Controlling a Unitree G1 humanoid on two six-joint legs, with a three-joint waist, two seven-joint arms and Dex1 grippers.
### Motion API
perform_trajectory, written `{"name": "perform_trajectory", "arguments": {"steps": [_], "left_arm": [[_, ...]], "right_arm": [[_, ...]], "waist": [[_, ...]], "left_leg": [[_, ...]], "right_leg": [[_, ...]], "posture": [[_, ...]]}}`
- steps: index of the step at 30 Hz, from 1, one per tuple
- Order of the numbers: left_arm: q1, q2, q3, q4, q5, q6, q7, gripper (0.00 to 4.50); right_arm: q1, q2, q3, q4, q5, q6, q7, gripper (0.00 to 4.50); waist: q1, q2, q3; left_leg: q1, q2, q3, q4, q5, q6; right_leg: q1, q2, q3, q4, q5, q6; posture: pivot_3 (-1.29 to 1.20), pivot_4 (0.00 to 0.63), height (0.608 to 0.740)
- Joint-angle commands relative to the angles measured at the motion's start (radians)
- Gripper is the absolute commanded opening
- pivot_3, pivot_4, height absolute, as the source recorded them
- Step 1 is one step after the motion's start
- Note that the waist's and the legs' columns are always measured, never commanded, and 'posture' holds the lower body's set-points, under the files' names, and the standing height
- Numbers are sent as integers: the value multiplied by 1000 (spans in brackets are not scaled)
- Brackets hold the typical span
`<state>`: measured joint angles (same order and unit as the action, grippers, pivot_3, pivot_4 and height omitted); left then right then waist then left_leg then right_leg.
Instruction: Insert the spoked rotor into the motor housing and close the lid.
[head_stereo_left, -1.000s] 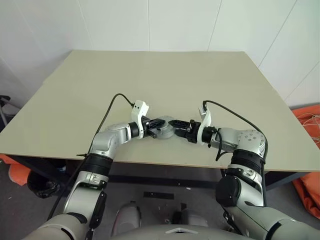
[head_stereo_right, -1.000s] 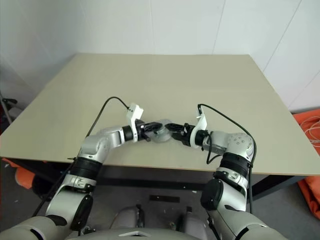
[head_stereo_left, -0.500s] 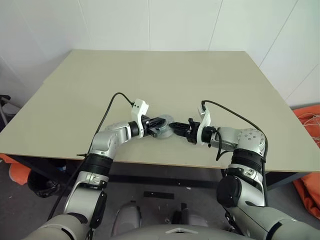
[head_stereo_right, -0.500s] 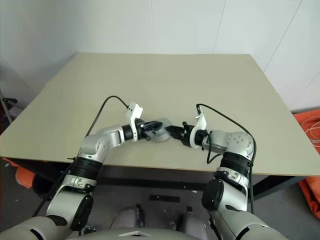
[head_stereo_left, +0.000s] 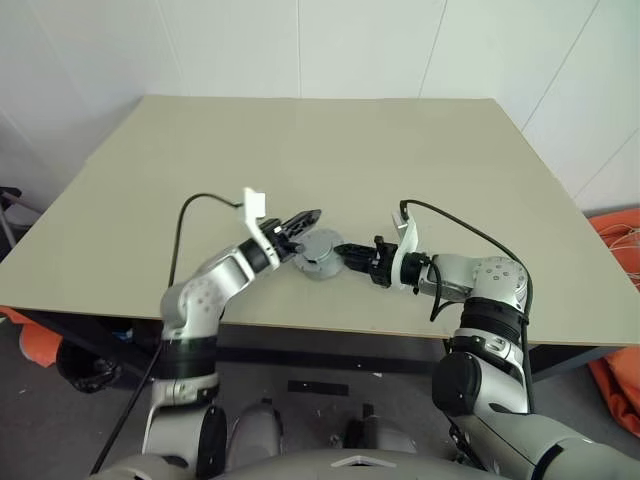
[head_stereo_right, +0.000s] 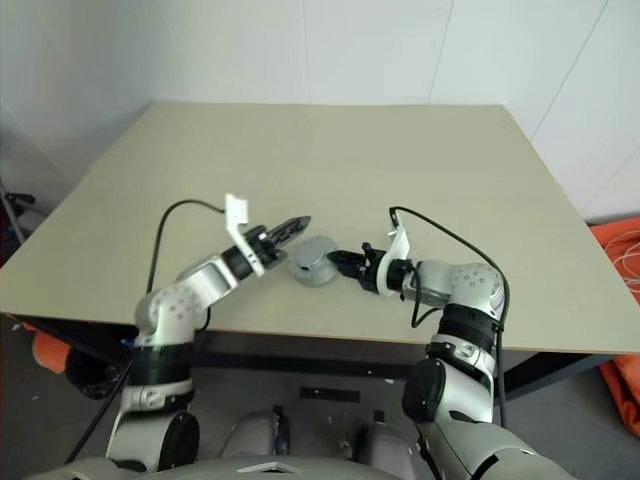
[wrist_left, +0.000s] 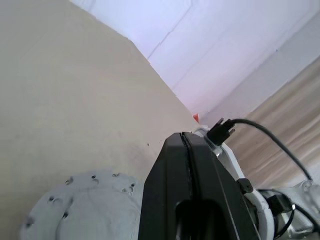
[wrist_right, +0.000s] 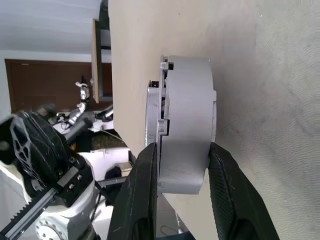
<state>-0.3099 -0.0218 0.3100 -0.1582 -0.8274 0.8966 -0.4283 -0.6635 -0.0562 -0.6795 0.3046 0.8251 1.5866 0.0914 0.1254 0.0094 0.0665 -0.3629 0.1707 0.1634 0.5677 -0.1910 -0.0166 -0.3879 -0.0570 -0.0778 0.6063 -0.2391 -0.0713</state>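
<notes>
The motor housing (head_stereo_left: 318, 251) is a round grey cup lying near the front edge of the table (head_stereo_left: 300, 140). Its lid (wrist_right: 152, 107) lies flat and closed on it, and the flat face with small holes (wrist_left: 85, 205) is seen from above. The spoked rotor is hidden. My right gripper (head_stereo_left: 347, 250) reaches in from the right, and its two black fingers (wrist_right: 142, 190) press on the housing's lid and underside. My left gripper (head_stereo_left: 310, 216) hangs shut and empty above and to the left of the housing, clear of the lid, with its fingers (wrist_left: 185, 150) pressed together.
The housing sits a short way from the table's front edge (head_stereo_left: 330, 328). White walls rise behind the table. Orange material (head_stereo_left: 615, 250) lies on the floor beyond the table's right side.
My left gripper has lifted off the housing and swung up and to the left, rolling as it went. My right gripper has narrowed onto the housing's lid and underside. The housing has stayed in place.
</notes>
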Motion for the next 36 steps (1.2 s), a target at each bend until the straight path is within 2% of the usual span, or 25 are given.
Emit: {"name": "perform_trajectory", "arguments": {"steps": [1, 4, 7, 9, 15, 29, 36], "left_arm": [[62, -24, 91, -112, -193, 67, 124, 0], [145, -58, 146, -118, -337, 97, 249, 0], [167, -75, 180, -76, -438, 90, 361, 0], [171, -83, 177, -46, -486, 83, 397, 0], [136, -91, 153, 27, -591, 34, 432, 0], [131, -62, 75, 37, -708, -11, 416, 4376], [133, -61, 48, 52, -719, -40, 436, 4460]], "right_arm": [[-52, -6, -21, -11, 24, -38, 22, 1217], [-80, -4, -34, -3, 33, -57, 22, 1217], [-112, 9, -47, -7, 45, -62, 15, 1217], [-145, 33, -60, -28, 58, -60, 0, 1217], [-204, 105, -105, -99, 89, -14, -53, 1217], [-214, 134, -136, -150, 92, 28, -81, 1217], [-219, 139, -131, -155, 114, 28, -87, 1217]], "waist": [[0, 0, 0], [1, 0, 0], [1, 0, 0], [1, 0, 0], [0, 0, 0], [0, 0, 0], [0, 0, 0]], "left_leg": [[0, 0, 0, 0, 0, 0], [-2, 0, -1, 3, 0, 0], [-2, 1, -1, 6, 0, 0], [-1, 1, -1, 6, 0, 0], [-2, 1, -1, 7, 0, -1], [-3, 0, -3, 8, 1, -1], [-3, 0, -3, 8, 1, -1]], "right_leg": [[0, 0, 0, 0, 0, 0], [0, 0, 0, 1, -1, -1], [0, 0, 0, 0, 0, 2], [1, 1, 0, 0, -3, 10], [1, 1, 0, 0, 0, 15], [1, 1, 0, 1, 1, 18], [1, 1, 0, 1, 2, 18]], "posture": [[0, 0, 740], [0, 0, 740], [0, 0, 740], [0, 0, 740], [0, 0, 740], [0, 0, 740], [0, 0, 740]]}}
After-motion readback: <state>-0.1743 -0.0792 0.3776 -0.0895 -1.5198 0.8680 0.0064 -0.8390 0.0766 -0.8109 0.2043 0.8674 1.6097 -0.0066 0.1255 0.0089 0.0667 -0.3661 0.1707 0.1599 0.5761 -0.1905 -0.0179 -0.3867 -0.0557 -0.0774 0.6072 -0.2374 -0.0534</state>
